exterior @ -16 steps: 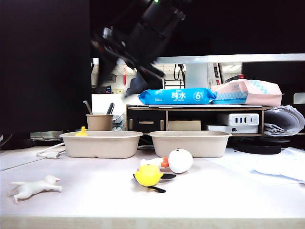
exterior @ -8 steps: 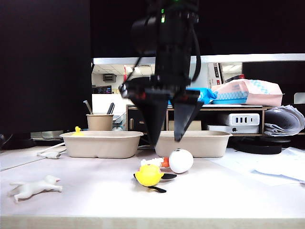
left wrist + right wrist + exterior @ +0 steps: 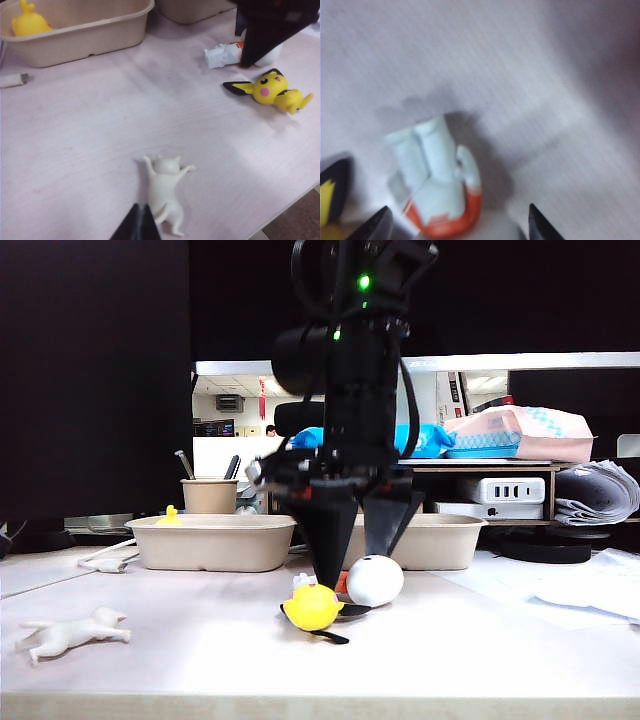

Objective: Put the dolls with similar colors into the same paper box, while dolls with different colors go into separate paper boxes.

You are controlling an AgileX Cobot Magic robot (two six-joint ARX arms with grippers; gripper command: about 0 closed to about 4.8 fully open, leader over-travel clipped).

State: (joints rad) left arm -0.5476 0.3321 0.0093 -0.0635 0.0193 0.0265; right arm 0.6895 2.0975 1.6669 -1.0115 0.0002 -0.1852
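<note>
Right gripper poised with its fingers spread over the white ball-headed figure, nothing held.

The white ball-headed figure, with its orange band, lies on the table in front of the right paper box, touching or just beside the yellow doll with black-tipped ears. The yellow duck sits inside the left paper box; the white four-legged animal lies well apart near the table's front left. In the left wrist view, the left gripper shows only dark fingertips that meet in a point, closed together, just beside that animal. A pen cup stands behind the left box.
</note>
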